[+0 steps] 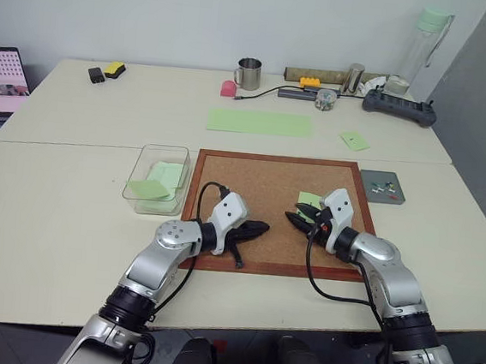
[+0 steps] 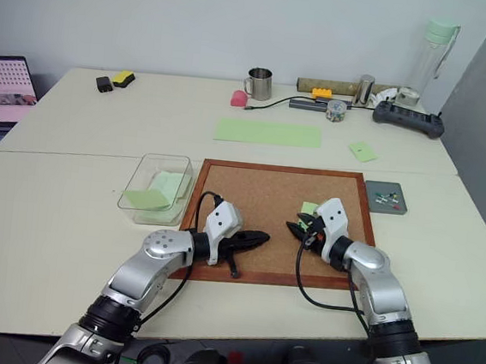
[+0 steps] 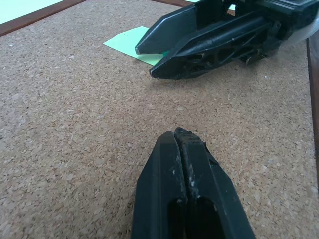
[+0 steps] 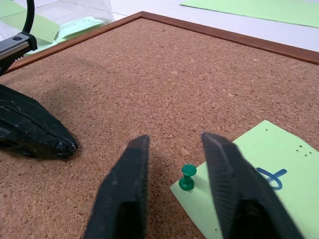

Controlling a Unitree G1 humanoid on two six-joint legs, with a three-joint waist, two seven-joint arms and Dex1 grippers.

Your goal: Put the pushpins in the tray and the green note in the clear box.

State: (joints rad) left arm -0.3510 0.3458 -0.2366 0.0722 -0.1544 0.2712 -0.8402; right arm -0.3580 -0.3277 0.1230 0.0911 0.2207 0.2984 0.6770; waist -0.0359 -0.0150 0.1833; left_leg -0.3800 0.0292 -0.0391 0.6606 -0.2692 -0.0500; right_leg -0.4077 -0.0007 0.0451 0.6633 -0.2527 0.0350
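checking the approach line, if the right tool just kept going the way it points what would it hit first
Most likely the green pushpin, standing in the corner of the green note between the right tool's open fingers. Depth is unclear; it might touch the cork board first.

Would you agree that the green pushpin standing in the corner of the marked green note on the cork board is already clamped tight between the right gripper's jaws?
Not quite. The right wrist view shows the green pushpin standing in the corner of the green note on the cork board, but the right gripper has its jaws apart on either side of it, with gaps showing, not clamped.
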